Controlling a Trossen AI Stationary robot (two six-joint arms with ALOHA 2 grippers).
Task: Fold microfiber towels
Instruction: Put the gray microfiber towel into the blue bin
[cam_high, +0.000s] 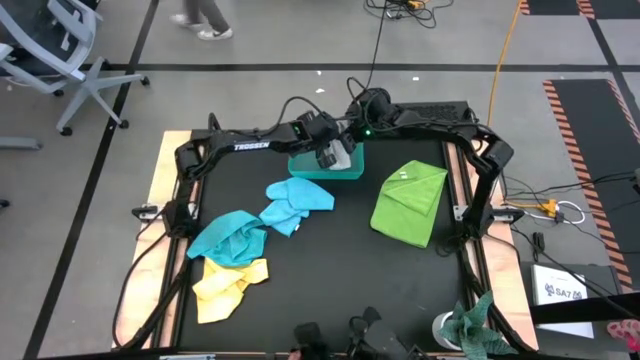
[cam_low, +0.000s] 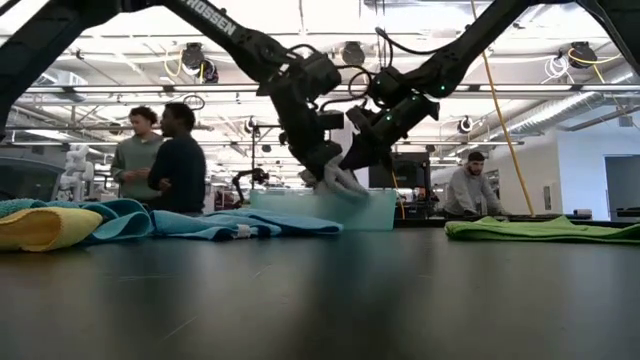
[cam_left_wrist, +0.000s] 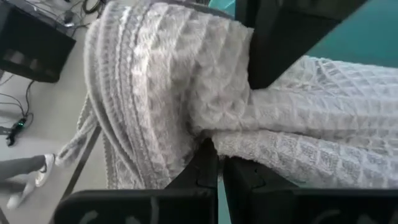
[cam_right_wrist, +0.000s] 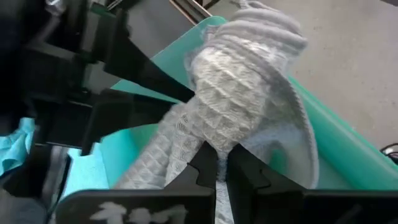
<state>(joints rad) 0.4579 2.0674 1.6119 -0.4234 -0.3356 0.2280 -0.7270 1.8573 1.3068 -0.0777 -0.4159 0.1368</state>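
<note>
Pale grey waffle-weave cloth, the grey towel (cam_left_wrist: 186, 93), hangs bunched between my two tools just above the teal tray (cam_high: 303, 167) at the far middle of the tabletop (cam_high: 330, 270). My left tool (cam_left_wrist: 217, 163) is pressed together on a fold of it, and my right tool (cam_right_wrist: 221, 158) pinches another fold close beside. The weave is soft, ridged and limp, so it sags in a rope rather than a sheet.

My worry is that both pinches sit close together on a wad; if I pull apart, I may stretch a twisted bundle, or a thin fold may slip free and drop into the tray.

Nearer on the left lie crumpled light blue towels (cam_high: 298, 200), a turquoise one (cam_high: 228, 238) and a yellow one (cam_high: 228, 285); to the right the lime green towel (cam_high: 410, 200) lies flat and folded.
</note>
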